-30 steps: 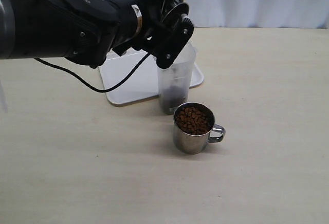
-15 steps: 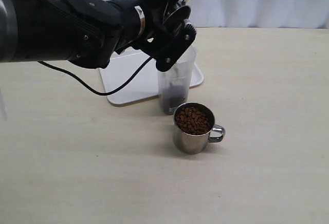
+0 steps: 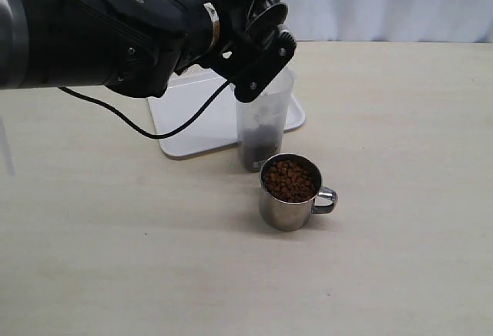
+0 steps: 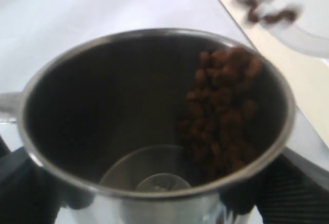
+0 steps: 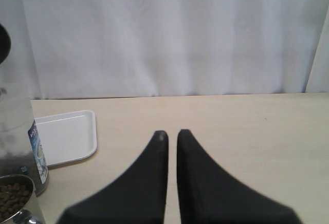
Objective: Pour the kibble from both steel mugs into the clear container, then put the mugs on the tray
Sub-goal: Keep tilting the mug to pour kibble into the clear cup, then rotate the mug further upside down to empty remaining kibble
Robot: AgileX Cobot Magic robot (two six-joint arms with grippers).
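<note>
Tilt steeper now on the left arm (image 3: 115, 35) toward the table's (image 3: 400, 120) far edge, fingers (image 4: 295, 193) clamping a steel mug (image 4: 103, 106) above the clear container (image 3: 264, 124), kibble (image 4: 221, 111) spilling in; second mug (image 3: 289, 193) waits full, right fingers (image 5: 154, 178) pinched empty.

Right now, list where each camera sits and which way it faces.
Exterior view: off the arms, looking down across the table at the clear container, full mug and tray; the left arm and left gripper show, holding the tipped mug.
Left wrist view: on the left arm, looking into the tipped mug at kibble; the gripper's fingers show.
Right wrist view: on the right arm, low, facing the curtain; the shut right gripper shows.
Shared: exterior and right wrist views both show tray, clear container, full mug.
</note>
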